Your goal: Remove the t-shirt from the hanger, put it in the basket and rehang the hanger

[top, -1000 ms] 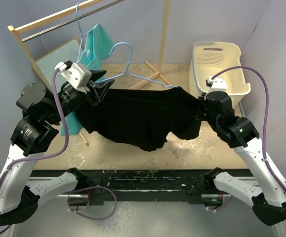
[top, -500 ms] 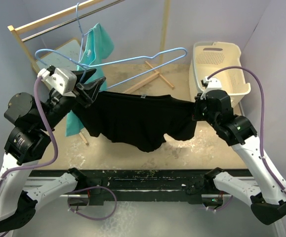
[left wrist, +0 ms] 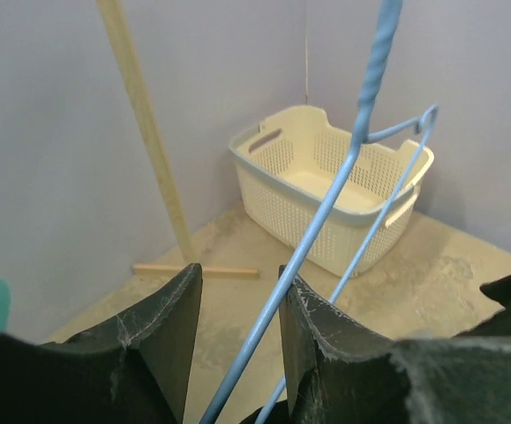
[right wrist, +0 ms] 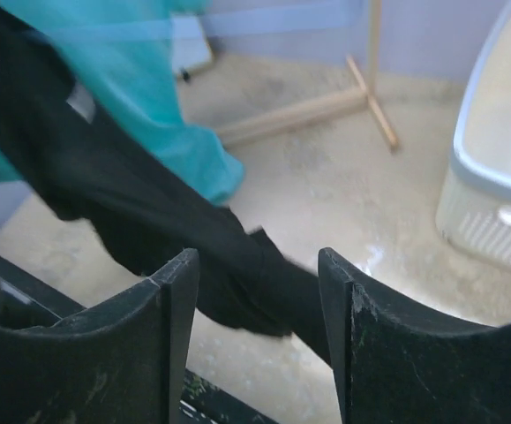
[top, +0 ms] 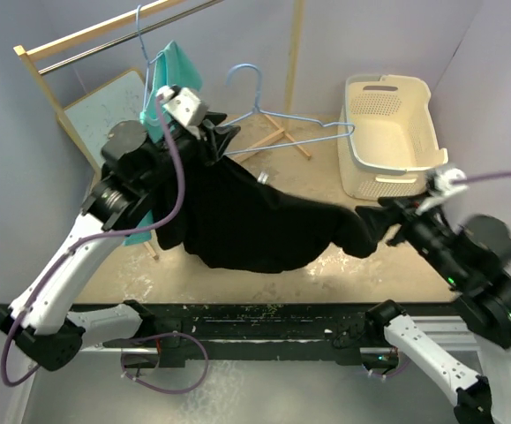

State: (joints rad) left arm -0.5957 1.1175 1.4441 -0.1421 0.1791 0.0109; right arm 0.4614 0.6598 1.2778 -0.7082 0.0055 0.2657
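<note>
Left hand: your left hand [top: 209, 134] is raised at the back left, closed narrow on the blue hanger [left wrist: 330, 203]. In the wrist view the wire rises from between the fingers [left wrist: 162, 327].
Hanger: it juts out to the right of that hand. The wire you can see is bare.
T-shirt: the black t-shirt [top: 255, 221] is bunched under your left hand and stretches to the right in the air above the tabletop [top: 326, 265]. Its far end lies just beside your right hand. You cannot tell whether any of it is caught on the hanger at the grip.
Right hand: your right hand [right wrist: 255, 256] is raised on the right with the fingers wide apart, holding nothing. Dark cloth shows beyond the gap, blurred.
Basket: the cream basket [top: 387, 172] stands at the back right, behind the right hand.
Rack: a teal garment [top: 183, 71] hangs on the wooden rack [top: 61, 44] behind your left hand.
</note>
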